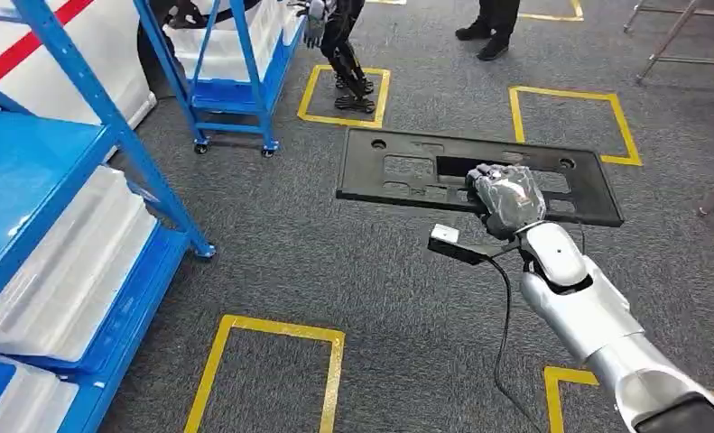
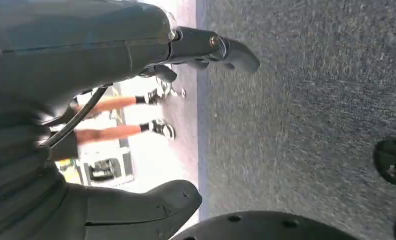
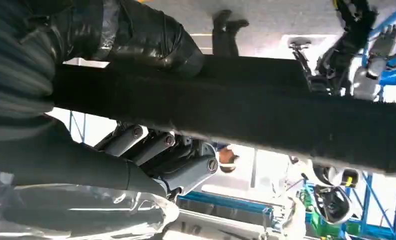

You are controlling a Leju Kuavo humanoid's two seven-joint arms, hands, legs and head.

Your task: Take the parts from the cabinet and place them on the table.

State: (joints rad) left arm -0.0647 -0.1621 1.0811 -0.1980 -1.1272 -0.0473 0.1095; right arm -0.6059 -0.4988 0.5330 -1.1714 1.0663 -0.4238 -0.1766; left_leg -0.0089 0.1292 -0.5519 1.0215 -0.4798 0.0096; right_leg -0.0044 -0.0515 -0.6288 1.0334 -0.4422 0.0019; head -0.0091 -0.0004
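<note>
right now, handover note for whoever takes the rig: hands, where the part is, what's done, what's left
Right hand: grips the long black part at its near edge, carrying it flat above the grey carpet.
Left hand: holds nothing, fingers apart, hanging over the carpet.
Blue cabinet: on the robot's left, with white trays on its shelves.
Done: one part is out of the cabinet and in hand.
Left: carry it to the table and set it down, then fetch any remaining parts.

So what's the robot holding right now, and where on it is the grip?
The right hand holds a long black flat panel with cutouts, gripping its near long edge around the middle. The left hand holds nothing.
</note>
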